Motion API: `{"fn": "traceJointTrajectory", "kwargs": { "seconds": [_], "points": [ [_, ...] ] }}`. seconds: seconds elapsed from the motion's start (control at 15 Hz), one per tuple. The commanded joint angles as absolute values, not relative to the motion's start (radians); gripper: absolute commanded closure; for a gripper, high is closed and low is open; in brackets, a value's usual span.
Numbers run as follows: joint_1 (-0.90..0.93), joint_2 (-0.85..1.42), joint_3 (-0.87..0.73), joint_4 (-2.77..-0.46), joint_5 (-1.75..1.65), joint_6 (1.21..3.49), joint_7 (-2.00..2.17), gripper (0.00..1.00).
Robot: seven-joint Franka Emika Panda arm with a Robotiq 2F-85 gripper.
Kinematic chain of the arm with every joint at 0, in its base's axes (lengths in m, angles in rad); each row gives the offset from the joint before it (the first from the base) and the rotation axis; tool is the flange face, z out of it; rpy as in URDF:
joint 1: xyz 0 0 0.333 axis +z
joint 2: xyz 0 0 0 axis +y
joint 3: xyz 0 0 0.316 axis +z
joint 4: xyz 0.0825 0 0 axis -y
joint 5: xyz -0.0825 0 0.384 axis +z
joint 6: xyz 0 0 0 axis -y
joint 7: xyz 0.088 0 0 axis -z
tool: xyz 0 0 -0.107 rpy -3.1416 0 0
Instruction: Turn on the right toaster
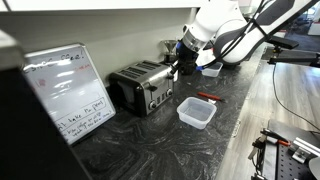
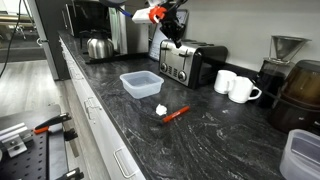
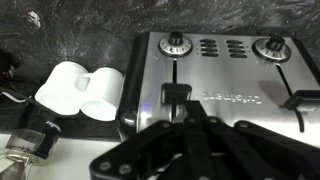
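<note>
The boxy chrome toaster with a black top point(image 1: 143, 88) stands on the dark marbled counter point(image 1: 150, 150) by the wall, with two white ceramic mugs point(image 2: 236, 88) just beside it. The black pincer point(image 3: 188, 110) hangs before its shiny face, fingers pressed together and gripping nothing. Its tips are close to a black lever point(image 3: 175, 94) above a dial.

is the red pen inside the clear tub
No, the red pen lies on the countertop, apart from the clear tub.
</note>
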State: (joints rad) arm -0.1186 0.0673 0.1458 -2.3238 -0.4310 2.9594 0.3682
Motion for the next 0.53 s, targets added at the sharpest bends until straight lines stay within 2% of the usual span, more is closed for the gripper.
{"fn": "traceJointTrajectory", "kwargs": {
  "seconds": [0.0,0.47],
  "points": [
    [-0.117,0.123,0.146,-2.283,-0.431,2.928,0.361,1.0],
    [-0.109,0.181,0.126,-2.22,-0.487,2.918,0.373,1.0]
  ]
}}
